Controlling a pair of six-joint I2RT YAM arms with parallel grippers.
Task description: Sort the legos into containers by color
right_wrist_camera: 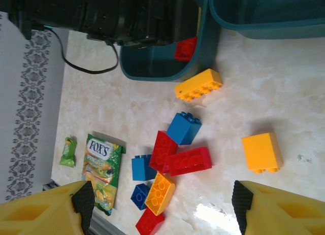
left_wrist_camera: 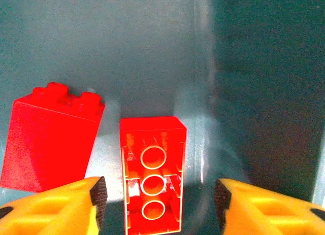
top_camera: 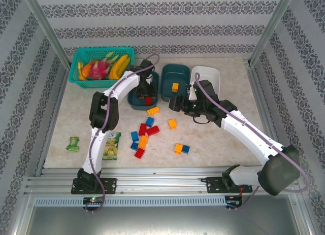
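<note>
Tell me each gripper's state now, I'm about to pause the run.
Left gripper: open above a loose red brick.
Right gripper: open, holding nothing.

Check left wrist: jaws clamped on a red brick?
No, the jaws stand apart, a gap either side of the red brick in the tub.

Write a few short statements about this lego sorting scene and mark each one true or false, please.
1. Two red bricks lie in the left dark teal tub, under the left gripper. True.
2. The left gripper is shut on a blue brick. False: its jaws stand open, either side of a red brick, not touching it.
3. The middle dark teal tub holds an orange-yellow brick. True.
4. The right gripper carries a brick. False: it is open and empty, above loose bricks on the table.
5. The snack packet lies in the mesh basket. False: it lies on the table; the basket holds fruit.
</note>
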